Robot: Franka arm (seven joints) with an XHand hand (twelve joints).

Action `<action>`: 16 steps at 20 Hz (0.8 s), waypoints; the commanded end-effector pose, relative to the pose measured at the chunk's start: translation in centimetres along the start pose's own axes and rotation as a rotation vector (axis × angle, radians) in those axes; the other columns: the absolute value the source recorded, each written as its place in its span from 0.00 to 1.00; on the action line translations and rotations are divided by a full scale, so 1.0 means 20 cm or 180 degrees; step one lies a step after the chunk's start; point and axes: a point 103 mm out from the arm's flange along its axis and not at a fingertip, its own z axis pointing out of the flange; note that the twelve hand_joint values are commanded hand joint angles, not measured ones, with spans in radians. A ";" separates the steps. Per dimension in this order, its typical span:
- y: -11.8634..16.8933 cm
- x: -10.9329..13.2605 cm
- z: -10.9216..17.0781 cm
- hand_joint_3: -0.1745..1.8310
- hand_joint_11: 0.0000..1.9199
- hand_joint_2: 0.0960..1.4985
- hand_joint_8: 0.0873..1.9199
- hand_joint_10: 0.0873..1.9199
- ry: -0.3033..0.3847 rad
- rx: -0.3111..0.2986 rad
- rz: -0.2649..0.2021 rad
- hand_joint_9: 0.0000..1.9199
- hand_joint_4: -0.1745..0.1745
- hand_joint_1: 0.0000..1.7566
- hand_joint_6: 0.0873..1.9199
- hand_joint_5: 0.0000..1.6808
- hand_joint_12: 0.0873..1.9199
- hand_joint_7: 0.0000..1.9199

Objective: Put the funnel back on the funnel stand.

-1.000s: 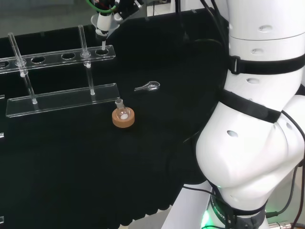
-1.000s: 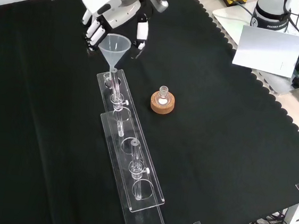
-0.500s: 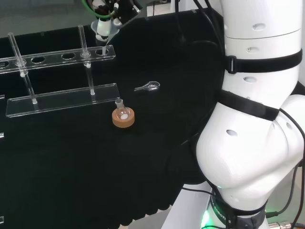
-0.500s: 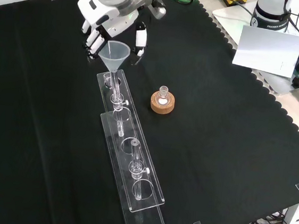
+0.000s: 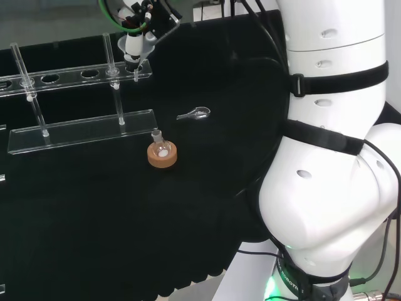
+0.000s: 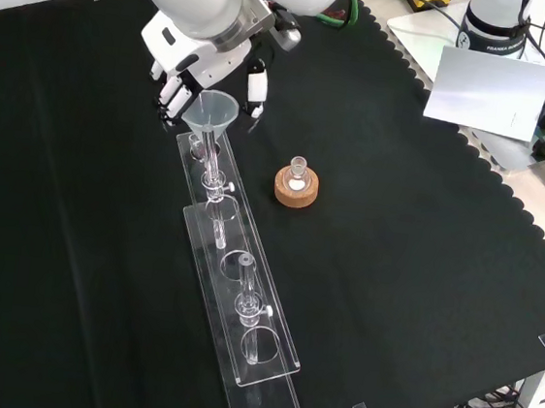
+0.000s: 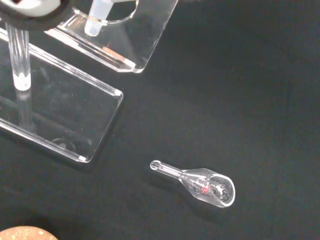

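Observation:
The clear funnel (image 6: 211, 111) hangs upright over the far end of the clear acrylic funnel stand (image 6: 240, 288). Its stem reaches down into the stand's end hole. My hand (image 6: 199, 52) is above and behind it, with fingers (image 6: 175, 96) on one side of the cone and the thumb (image 6: 258, 85) on the other, shut on the funnel. In the head view my hand (image 5: 143, 24) is at the right end of the stand's top plate (image 5: 69, 76). The wrist view shows the funnel stem (image 7: 96, 22) inside the hole of the top plate (image 7: 132, 47).
A small flask in a cork ring (image 6: 297, 185) stands right of the stand in the front view. A glass spoon (image 5: 195, 113) lies on the cloth past the stand's end, and it is near in the wrist view (image 7: 202, 183). Papers and devices (image 6: 489, 90) lie off the cloth's far right edge.
My hand has come down with the funnel, and the funnel's stem has sunk lower into the stand's end hole. The flask and the spoon have not moved.

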 end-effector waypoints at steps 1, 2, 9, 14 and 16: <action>0.01 0.02 0.01 0.36 0.34 0.42 0.32 0.19 -0.0010 0.0030 -0.0006 0.51 0.49 0.45 0.25 0.29 0.63 0.29; 0.01 0.02 0.01 0.36 0.33 0.42 0.32 0.19 -0.0014 0.0030 -0.0007 0.50 0.49 0.45 0.25 0.29 0.63 0.29; 0.02 0.06 0.04 0.36 0.32 0.42 0.33 0.20 0.0014 0.0082 -0.0021 0.47 0.47 0.45 0.24 0.27 0.64 0.26; 0.01 0.08 0.05 0.35 0.19 0.41 0.33 0.26 0.0014 0.0121 -0.0055 0.29 0.44 0.42 0.14 0.22 0.68 0.10; -0.01 0.08 0.04 0.34 0.13 0.40 0.28 0.29 0.0005 0.0099 -0.0051 0.20 0.44 0.41 0.08 0.18 0.70 0.04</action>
